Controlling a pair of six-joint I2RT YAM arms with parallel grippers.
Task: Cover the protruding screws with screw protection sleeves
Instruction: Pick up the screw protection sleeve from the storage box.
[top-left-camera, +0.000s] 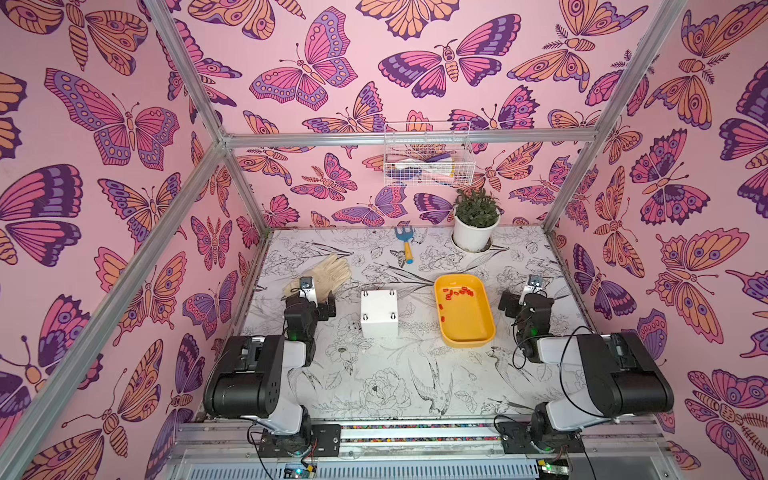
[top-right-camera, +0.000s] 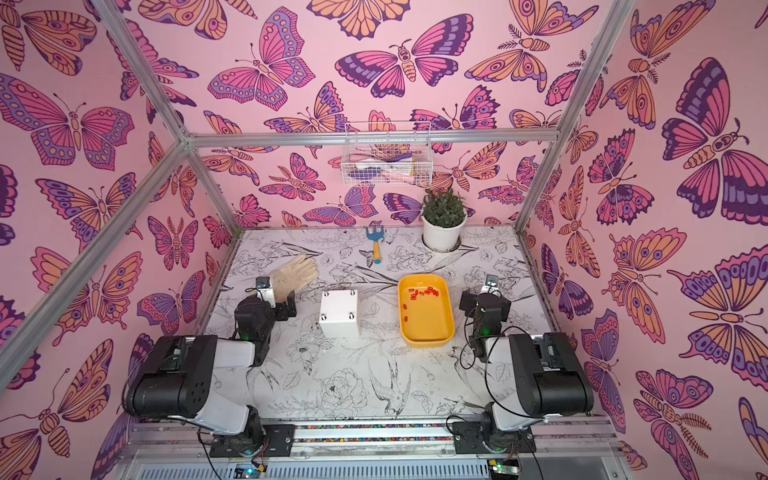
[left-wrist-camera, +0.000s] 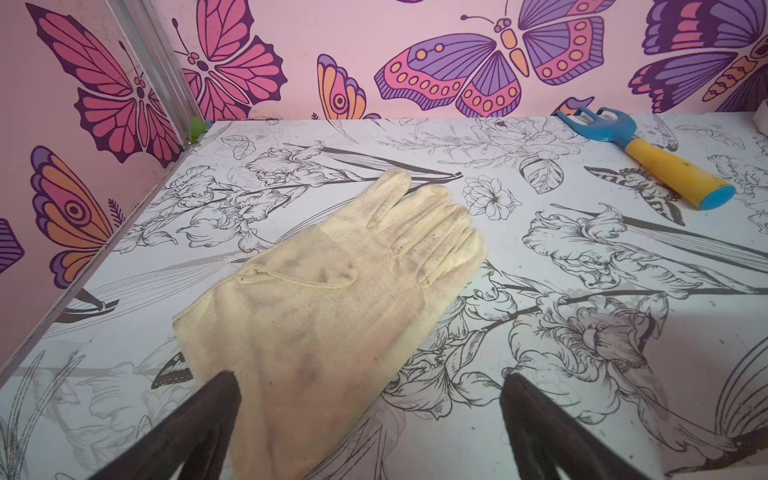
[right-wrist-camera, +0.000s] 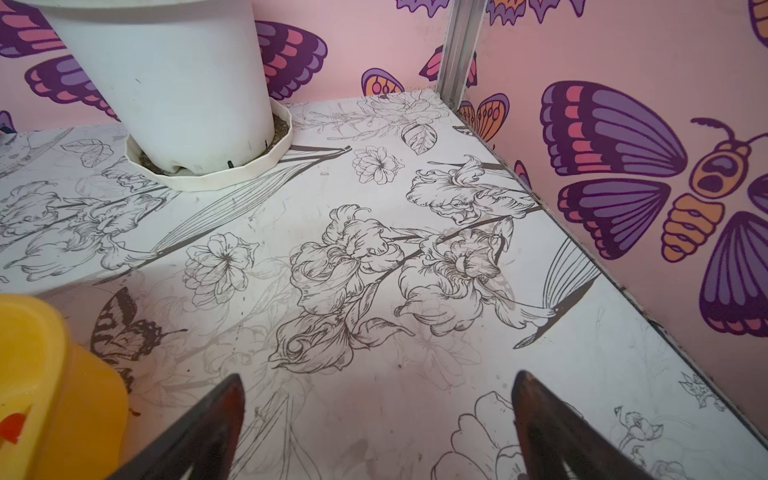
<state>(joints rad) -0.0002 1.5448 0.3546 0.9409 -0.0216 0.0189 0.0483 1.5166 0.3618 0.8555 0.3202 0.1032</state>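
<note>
- Left end effector (left-wrist-camera: 370, 378) released over a cream fabric glove (left-wrist-camera: 332, 282); right end effector (right-wrist-camera: 380, 376) released beside a yellow plastic tray (top-left-camera: 467, 343).
- 4 bare silvery screws (top-left-camera: 393, 316) top a white box (top-left-camera: 379, 328); tiny red sleeves (top-left-camera: 457, 292) lie in the tray.

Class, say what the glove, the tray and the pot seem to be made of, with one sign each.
Glove: matt woven cloth, likely cotton; weave, seam and stains show.
Tray: probably plastic, smooth, slightly glossy; rounded moulded rim.
Pot: probably plastic, smooth white, faintly scuffed; could be glazed ceramic.
</note>
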